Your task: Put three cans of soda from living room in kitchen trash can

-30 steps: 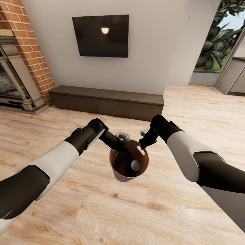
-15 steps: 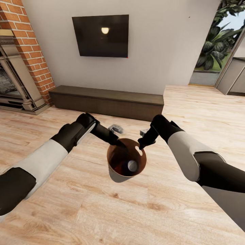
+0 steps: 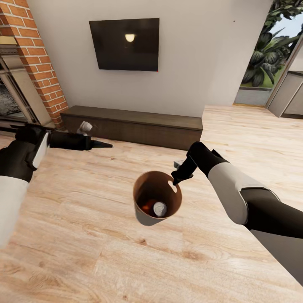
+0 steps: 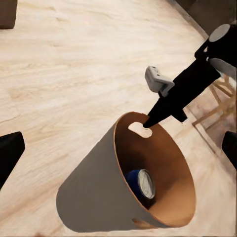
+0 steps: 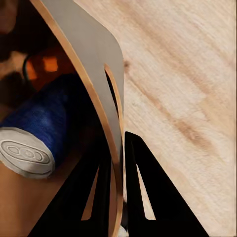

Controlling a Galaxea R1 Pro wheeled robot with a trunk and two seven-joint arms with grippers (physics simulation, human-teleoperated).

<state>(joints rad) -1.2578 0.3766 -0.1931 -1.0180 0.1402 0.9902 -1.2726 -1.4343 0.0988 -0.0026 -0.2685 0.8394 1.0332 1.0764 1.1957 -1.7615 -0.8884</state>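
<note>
Showing rt pincer (image 5: 116, 163) clamping bin (image 5: 89, 59) rim.

floor (image 3: 105, 261): light wood planks | on it: dark low bench (image 3: 134, 126)

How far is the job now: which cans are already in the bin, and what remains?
Done: a blue can and an orange one lie in the bin. In hand: the right gripper pinches its rim. Left: a third can is not discernible, and the bin is not yet in the kitchen.

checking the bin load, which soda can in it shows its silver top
The dark blue can, its silver end facing the trash can opening. The orange-red can lies behind it, showing just a strip of colour. The right gripper pinches the rim.
</note>
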